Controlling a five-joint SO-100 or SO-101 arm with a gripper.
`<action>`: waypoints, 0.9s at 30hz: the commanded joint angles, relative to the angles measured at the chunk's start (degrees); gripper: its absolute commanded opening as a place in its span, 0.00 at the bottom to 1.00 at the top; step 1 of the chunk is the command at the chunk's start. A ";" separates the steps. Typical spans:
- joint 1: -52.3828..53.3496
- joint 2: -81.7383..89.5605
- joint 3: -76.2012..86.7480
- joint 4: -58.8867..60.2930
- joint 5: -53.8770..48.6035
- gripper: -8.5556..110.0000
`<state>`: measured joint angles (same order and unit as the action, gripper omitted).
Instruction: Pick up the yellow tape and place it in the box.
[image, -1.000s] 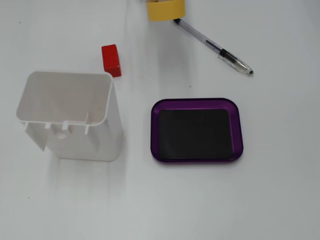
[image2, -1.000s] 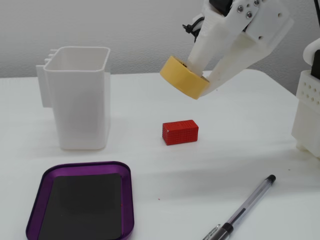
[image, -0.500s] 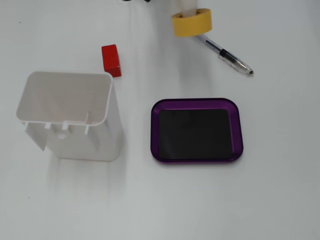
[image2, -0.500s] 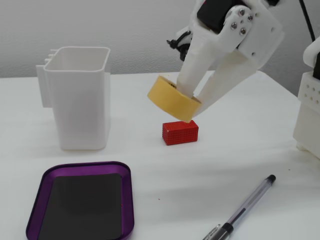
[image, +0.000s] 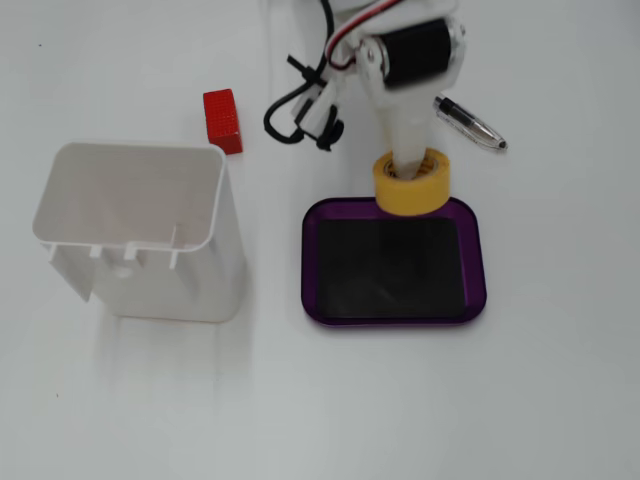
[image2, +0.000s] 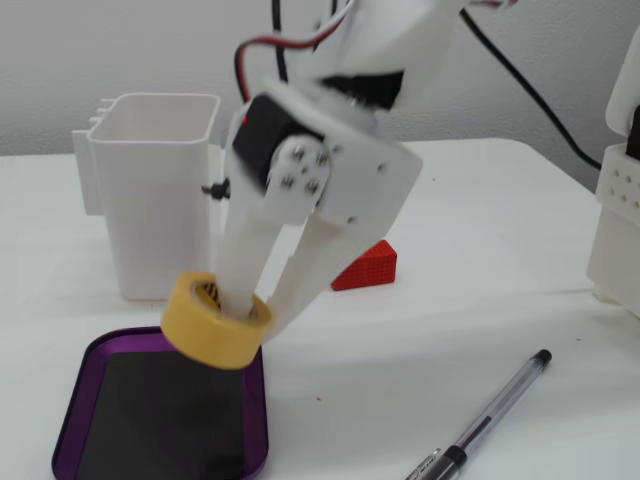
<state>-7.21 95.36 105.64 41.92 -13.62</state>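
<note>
The yellow tape (image: 411, 190) hangs tilted in my gripper (image: 411, 168), just above the far rim of the purple box (image: 311, 262). In the other fixed view the tape (image2: 205, 330) is over the box's far right corner (image2: 258, 420). One white finger (image2: 240, 265) goes down through the tan core. The other finger (image2: 305, 280) presses the outside of the roll. The gripper (image2: 256, 312) is shut on the roll's wall. The box's black base is bare.
A tall white container (image: 140, 230) stands left of the box and also shows in the other fixed view (image2: 155, 190). A red block (image: 223, 120) and a pen (image: 470, 122) lie near the arm. A white structure (image2: 620, 230) stands at the right edge.
</note>
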 joint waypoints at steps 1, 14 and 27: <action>-0.26 -6.24 -2.90 -4.39 0.53 0.07; 1.14 -12.04 -10.72 0.53 0.62 0.13; 1.05 -5.36 -48.08 45.79 0.79 0.17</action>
<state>-5.98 83.23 66.97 78.05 -13.36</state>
